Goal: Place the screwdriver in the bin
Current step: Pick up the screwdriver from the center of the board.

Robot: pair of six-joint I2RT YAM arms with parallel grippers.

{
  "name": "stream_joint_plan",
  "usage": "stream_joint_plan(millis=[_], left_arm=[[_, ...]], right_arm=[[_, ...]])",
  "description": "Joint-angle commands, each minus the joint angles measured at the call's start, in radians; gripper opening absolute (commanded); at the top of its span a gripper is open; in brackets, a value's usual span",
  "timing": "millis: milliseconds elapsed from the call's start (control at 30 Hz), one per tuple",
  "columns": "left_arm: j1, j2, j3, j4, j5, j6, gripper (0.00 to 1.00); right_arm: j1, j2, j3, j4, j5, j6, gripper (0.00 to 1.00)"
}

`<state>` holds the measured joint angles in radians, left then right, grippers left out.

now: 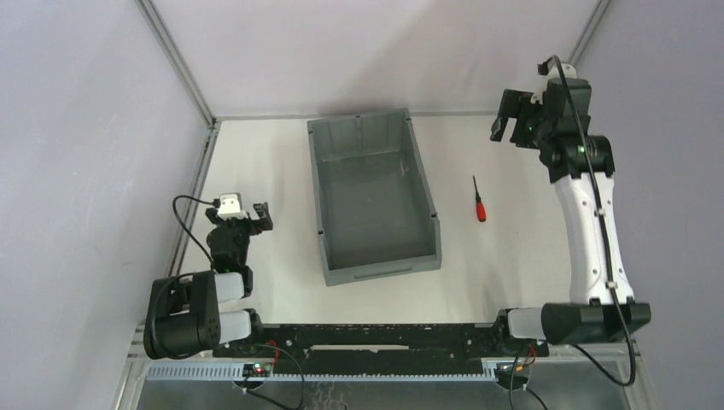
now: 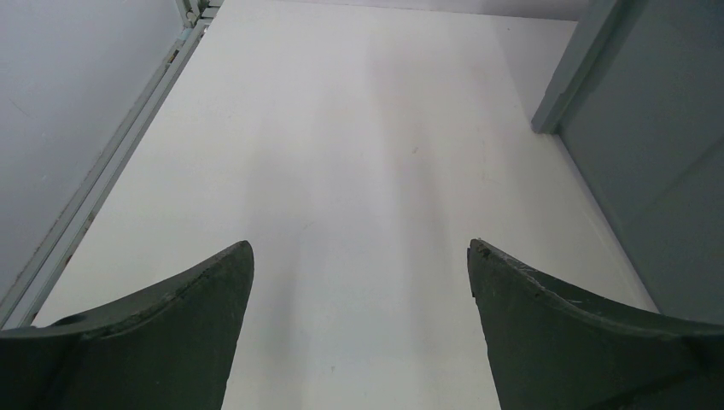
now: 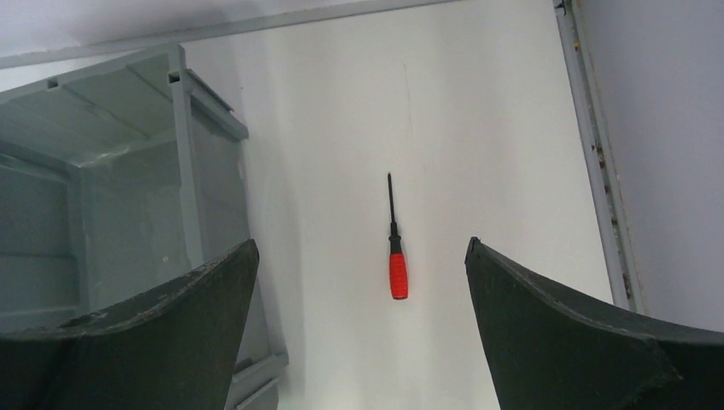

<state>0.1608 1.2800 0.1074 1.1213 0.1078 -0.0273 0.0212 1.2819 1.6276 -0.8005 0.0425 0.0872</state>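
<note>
Approach step, I'd say: right end effector (image 3: 359,256) gapes empty, well off the screwdriver (image 3: 397,260) beside the bin (image 1: 381,271); next it must descend astride the handle.

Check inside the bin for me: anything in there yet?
Only bare grey floor shows inside the bin; the screwdriver lies outside on the table, to its right. A strip behind the near lip is hidden.

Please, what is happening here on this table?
Nothing is held yet. The screwdriver lies on the table, to the right of the empty bin. The right gripper hovers open, aimed at the screwdriver but not touching it. The left gripper is open too, low over the table on the bin's left.
</note>
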Motion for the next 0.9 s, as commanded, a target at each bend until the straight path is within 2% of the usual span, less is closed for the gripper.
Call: stream_joint_plan(millis=[0,167,300,867], left_arm=[[-0.006,-0.016,0.038,0.040,0.000,-0.007,1.00],[-0.006,-0.016,0.037,0.040,0.001,-0.007,1.00],[-0.006,-0.016,0.037,0.039,0.000,-0.008,1.00],[-0.007,-0.017,0.038,0.040,0.000,-0.007,1.00]], right_arm=[[-0.001,0.121,0.144,-0.143,-0.009,-0.011,0.99],[-0.004,0.271,0.253,-0.238,0.001,-0.005,0.98],[-0.006,0.363,0.258,-0.260,0.009,0.003,0.96],[-0.013,0.542,-0.096,-0.054,-0.005,0.040,0.89]])
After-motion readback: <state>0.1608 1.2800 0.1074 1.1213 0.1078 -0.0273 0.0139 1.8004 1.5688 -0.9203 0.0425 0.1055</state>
